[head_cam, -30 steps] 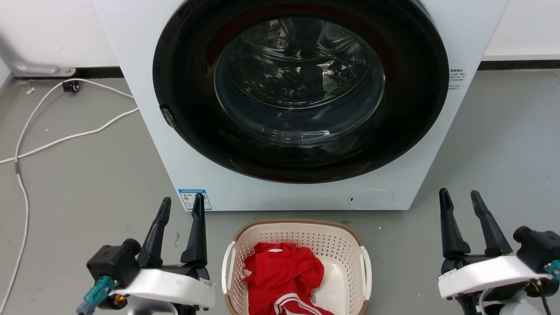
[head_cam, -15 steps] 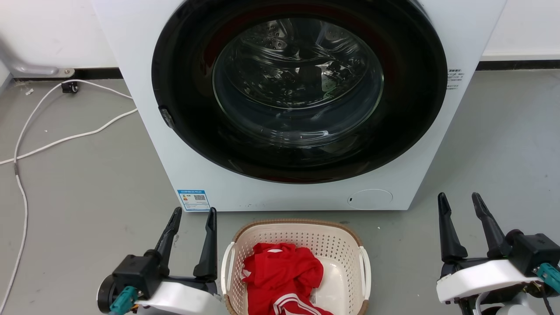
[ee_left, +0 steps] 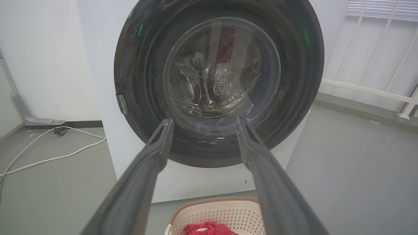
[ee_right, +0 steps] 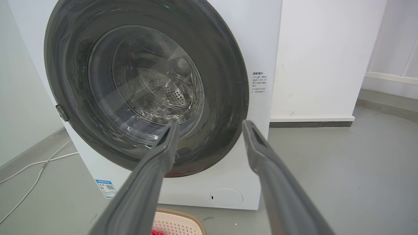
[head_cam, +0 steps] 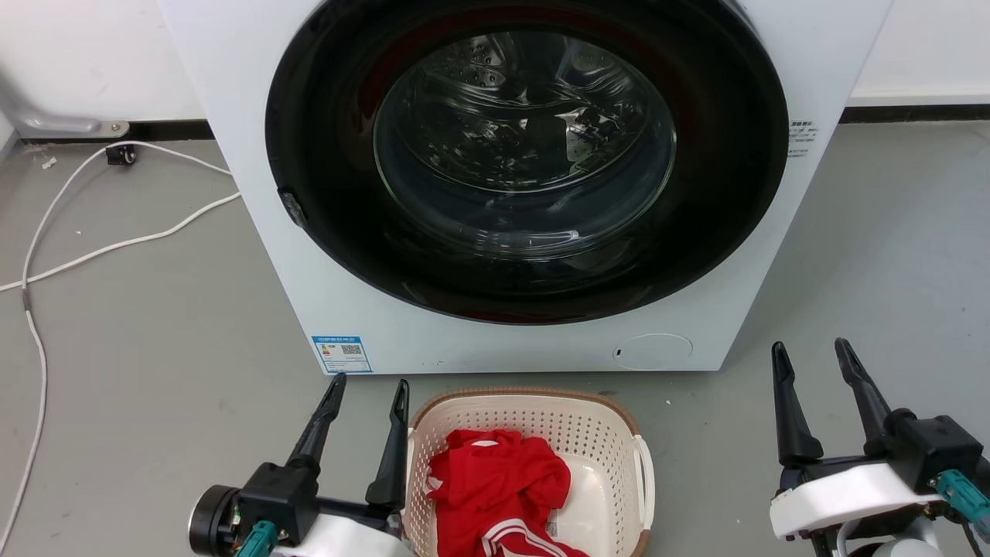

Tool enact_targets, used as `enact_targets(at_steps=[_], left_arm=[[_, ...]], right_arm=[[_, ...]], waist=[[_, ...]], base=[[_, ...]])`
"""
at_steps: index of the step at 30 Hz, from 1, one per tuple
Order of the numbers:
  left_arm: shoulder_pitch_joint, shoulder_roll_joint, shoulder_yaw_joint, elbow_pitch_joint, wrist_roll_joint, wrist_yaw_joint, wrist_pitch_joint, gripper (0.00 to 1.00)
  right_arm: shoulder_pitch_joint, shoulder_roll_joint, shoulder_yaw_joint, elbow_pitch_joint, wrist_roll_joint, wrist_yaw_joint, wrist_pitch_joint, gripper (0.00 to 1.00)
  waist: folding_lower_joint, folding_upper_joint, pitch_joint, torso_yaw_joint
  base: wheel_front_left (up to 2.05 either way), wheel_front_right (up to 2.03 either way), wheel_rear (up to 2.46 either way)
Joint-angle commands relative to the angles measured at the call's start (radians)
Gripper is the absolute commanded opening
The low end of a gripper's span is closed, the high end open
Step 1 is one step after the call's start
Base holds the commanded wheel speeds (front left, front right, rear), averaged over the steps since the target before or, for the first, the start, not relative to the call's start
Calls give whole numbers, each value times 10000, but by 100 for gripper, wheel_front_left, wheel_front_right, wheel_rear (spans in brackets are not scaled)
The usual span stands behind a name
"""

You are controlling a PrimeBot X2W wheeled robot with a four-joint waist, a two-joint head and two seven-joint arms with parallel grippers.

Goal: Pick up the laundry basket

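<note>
The laundry basket (head_cam: 541,422), cream-white and perforated with a brown rim, stands on the floor just in front of the washing machine, a red garment (head_cam: 499,487) inside it. Its far rim also shows low in the left wrist view (ee_left: 215,212) and the right wrist view (ee_right: 178,223). My left gripper (head_cam: 370,385) is open beside the basket's left side, its right finger over the left handle area. Open as well, my right gripper (head_cam: 812,350) stands well to the right of the basket, apart from its white right handle (head_cam: 646,472). Nothing is between either pair of fingers.
The white washing machine (head_cam: 325,294) with its dark round door (head_cam: 526,155) stands close behind the basket. White cables (head_cam: 116,247) trail over the grey floor at the left. A white wall and dark skirting run behind; open floor lies to both sides.
My left gripper has moved right toward the basket's left side and sunk lower in the head view. The right gripper shifted only slightly. The basket has stayed put.
</note>
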Motion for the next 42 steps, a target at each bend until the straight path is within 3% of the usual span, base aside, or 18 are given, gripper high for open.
enact_targets(at_steps=[1, 23, 42], left_arm=[[62, -13, 17, -53, 97, -38, -70, 100], [288, -424, 386, 0, 1826, -550, -467, 100], [133, -620, 775, 152, 1708, -844, -456, 100]], right_arm=[[66, -8, -3, -39, -191, -3, -60, 100], [151, -2, 75, -184, -1527, -3, -463, 100], [-37, -1, 123, -183, -1212, -3, -450, 100]], waist=[[0, -1, -3, 1], [0, -1, -10, 13], [0, -1, 363, -54]], base=[[0, 0, 0], [0, 0, 0], [0, 0, 0]])
